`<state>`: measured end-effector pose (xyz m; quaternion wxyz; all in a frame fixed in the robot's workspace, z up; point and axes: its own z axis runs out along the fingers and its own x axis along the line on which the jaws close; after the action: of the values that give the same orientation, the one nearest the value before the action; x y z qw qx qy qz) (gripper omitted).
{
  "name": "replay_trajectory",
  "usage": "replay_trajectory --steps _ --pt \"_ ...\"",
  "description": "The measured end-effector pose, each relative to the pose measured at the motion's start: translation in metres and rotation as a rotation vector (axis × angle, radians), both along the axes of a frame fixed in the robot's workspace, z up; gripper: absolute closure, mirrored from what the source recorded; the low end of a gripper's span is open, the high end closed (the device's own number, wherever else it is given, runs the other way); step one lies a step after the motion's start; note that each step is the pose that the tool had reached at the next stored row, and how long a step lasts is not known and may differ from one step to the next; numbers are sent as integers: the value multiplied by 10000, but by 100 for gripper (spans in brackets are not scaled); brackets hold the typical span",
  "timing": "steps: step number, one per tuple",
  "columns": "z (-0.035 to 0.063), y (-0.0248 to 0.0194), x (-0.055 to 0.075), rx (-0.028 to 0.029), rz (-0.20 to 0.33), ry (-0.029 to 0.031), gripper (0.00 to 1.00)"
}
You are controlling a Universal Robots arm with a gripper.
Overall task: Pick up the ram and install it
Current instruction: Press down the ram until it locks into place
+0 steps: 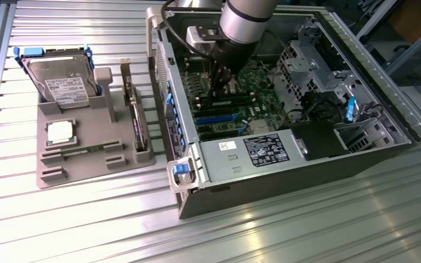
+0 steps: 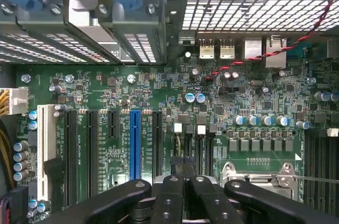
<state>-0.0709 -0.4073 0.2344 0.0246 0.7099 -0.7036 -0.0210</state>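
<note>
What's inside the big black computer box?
Inside the computer case sits a green motherboard with long slots, one blue. The arm reaches in, hiding part of it. A grey power box covers whatever lies beneath.

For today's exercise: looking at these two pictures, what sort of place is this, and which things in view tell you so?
Probably a robotics lab bench for computer assembly. An open computer case lies on a ribbed metal table, a grey tray holds spare parts such as a hard drive, and the gripper hangs over the motherboard.

Computer case (image 1: 269, 159) lay open on the desk (image 1: 306, 235). Parts tray (image 1: 86, 164) sat to the exterior view's left of the case; hard drive (image 1: 64, 82) stood in the tray; end effector (image 1: 221, 82) reached inside the case.
</note>
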Motion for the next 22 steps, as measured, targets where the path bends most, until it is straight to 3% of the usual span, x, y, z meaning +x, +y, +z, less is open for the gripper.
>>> replay_trajectory --steps 5,6,7,9,13,22 --pt "-61 0 0 -15 0 0 90" --pt "-9 4 3 13 0 -20 90" --pt "90 1 8 -12 0 -9 90" --pt "121 1 80 -14 0 -8 90" --pt "122 0 481 -14 0 28 90" --pt "127 0 1075 -14 0 60 90"
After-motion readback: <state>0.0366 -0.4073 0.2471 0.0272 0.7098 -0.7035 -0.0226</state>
